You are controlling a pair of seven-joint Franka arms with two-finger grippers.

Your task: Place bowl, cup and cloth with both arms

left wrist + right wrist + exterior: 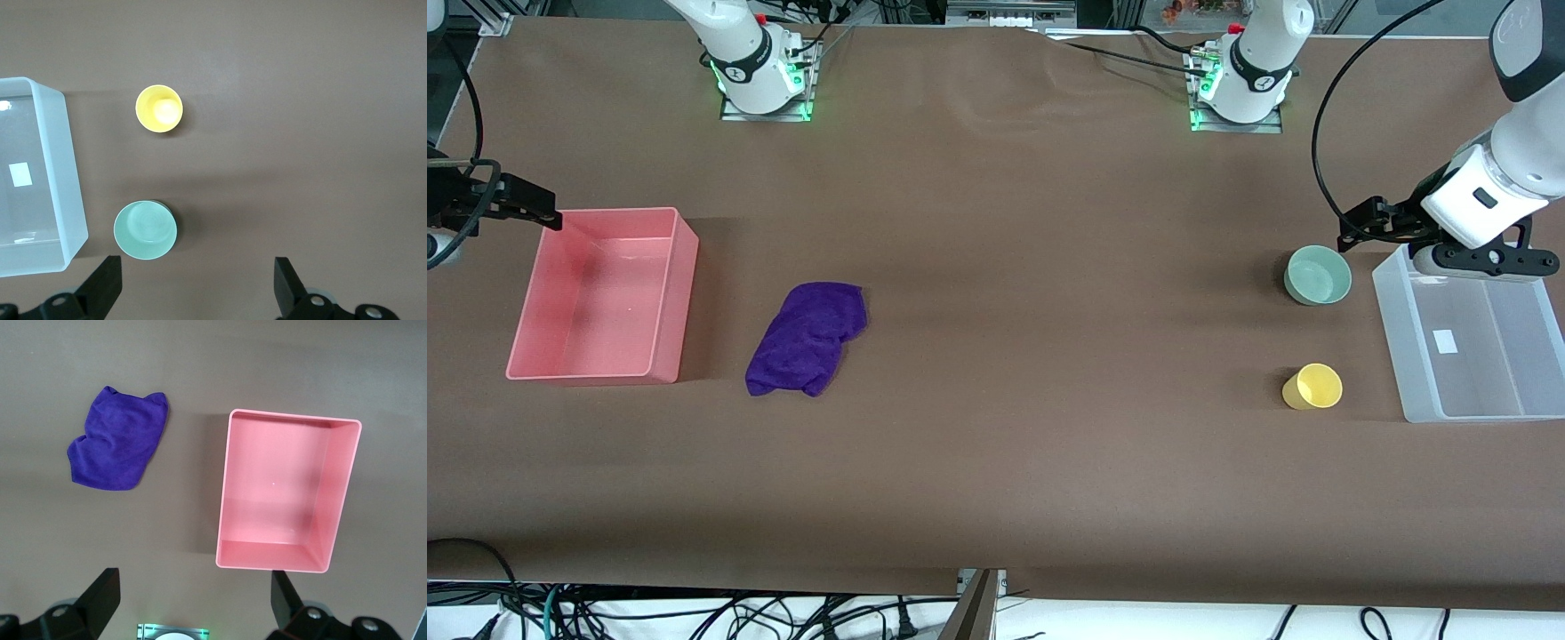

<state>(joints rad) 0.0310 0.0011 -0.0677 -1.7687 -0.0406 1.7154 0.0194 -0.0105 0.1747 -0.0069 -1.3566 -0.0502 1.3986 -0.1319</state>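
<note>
The pale mint-green bowl (1318, 275) stands upright beside the clear bin, toward the left arm's end of the table. The yellow cup (1312, 387) stands upright, nearer to the front camera than the bowl. The purple cloth (807, 338) lies crumpled beside the pink bin. My left gripper (1356, 233) is open and empty, in the air above the table by the bowl. Its wrist view shows the bowl (145, 230) and the cup (159, 109). My right gripper (550, 216) is open and empty over the pink bin's corner. Its wrist view shows the cloth (119, 447).
A pink bin (680, 302) stands empty at the right arm's end of the table and shows in the right wrist view (223, 493). A clear plastic bin (1392, 347) stands at the left arm's end, with a white label inside, and shows in the left wrist view (67, 180).
</note>
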